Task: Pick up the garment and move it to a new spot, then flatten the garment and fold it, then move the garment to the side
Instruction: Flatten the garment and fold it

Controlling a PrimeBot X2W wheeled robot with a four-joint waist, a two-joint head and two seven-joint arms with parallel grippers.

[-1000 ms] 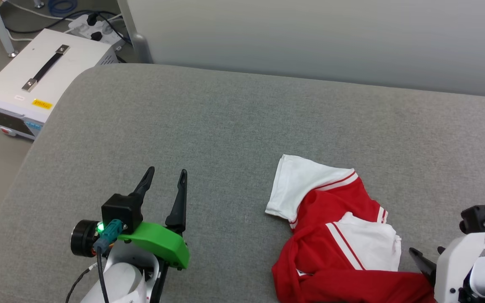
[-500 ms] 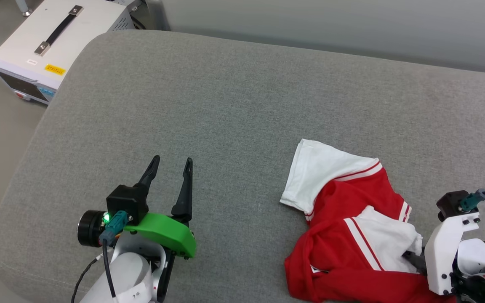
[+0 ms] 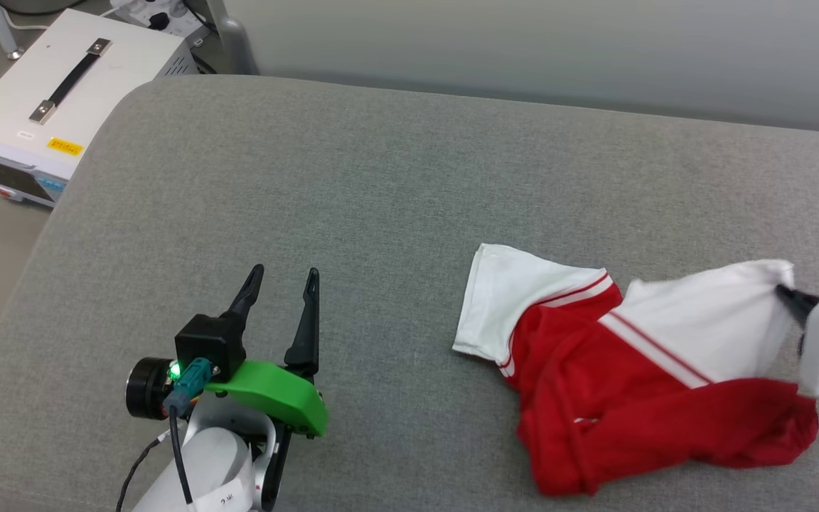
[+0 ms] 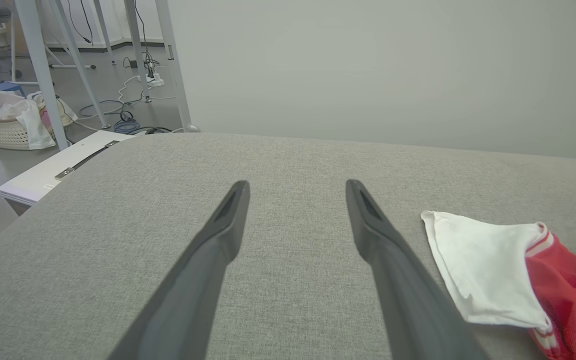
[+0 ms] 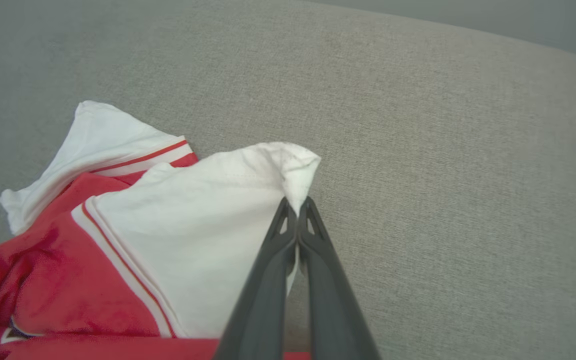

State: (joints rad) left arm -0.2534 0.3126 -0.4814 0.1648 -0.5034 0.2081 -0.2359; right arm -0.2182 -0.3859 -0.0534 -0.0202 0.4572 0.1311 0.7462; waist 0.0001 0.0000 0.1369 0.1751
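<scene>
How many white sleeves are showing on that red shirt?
2. One sleeve lies on the grey cushion, nearer the left gripper; the other sleeve is pinched by the right gripper.

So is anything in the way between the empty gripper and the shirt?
No, nothing visible. Only bare grey cushion lies between the open left gripper and the shirt. The right gripper pinches one white sleeve.
</scene>
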